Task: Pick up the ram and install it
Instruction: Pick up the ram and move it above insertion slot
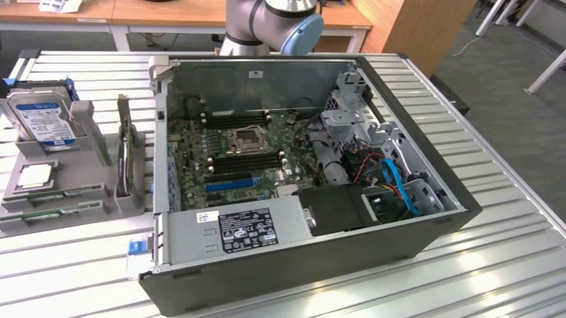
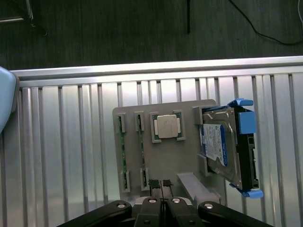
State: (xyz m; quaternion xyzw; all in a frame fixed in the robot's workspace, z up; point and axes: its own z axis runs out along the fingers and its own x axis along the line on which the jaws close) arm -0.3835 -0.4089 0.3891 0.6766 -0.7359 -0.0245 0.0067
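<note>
Two green ram sticks stand on edge in slots of a grey holder tray (image 2: pixel 184 161); in the wrist view they are one ram stick (image 2: pixel 122 156) and a second (image 2: pixel 141 151) beside it. The exterior view shows them at the tray's near end, one ram stick (image 1: pixel 57 194) and the other (image 1: pixel 44 214). My gripper (image 2: pixel 160 185) hangs above the tray, shut with nothing in it, its fingertips (image 2: pixel 153 183) close to the second stick's end but apart from it. The black memory slots (image 1: pixel 248 161) lie on the motherboard inside the open computer case (image 1: pixel 309 265).
On the same tray sit a square silver processor (image 2: pixel 167 126) and a hard drive with blue rails (image 2: pixel 222 146). The case's walls, a power supply (image 1: pixel 238 228) and a drive cage (image 1: pixel 354 126) surround the motherboard. The arm's base (image 1: pixel 265 26) stands behind the case.
</note>
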